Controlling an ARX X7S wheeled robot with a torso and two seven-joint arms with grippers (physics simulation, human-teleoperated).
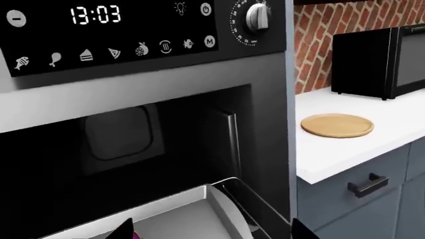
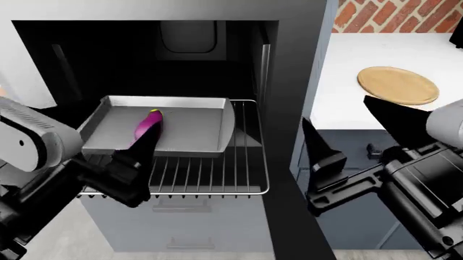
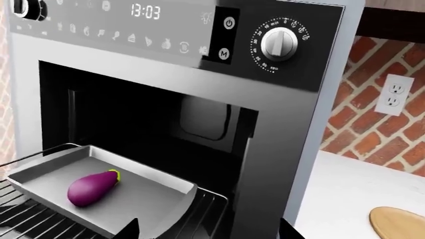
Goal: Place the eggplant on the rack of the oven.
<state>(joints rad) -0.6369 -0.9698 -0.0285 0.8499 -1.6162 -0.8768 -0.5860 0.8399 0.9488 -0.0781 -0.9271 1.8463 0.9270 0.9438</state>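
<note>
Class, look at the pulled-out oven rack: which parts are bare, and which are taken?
The rack is bare along its front rail and its right strip beside the oven frame. The tray holding the eggplant fills the back left.

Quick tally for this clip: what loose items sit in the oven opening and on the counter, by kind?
Eggplant: 1
Baking tray: 1
Wire rack: 1
Round wooden board: 1
Black microwave: 1
Total: 5

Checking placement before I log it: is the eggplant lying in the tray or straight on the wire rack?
In the tray. The eggplant lies on its side on the tray, which sits on the pulled-out rack.
</note>
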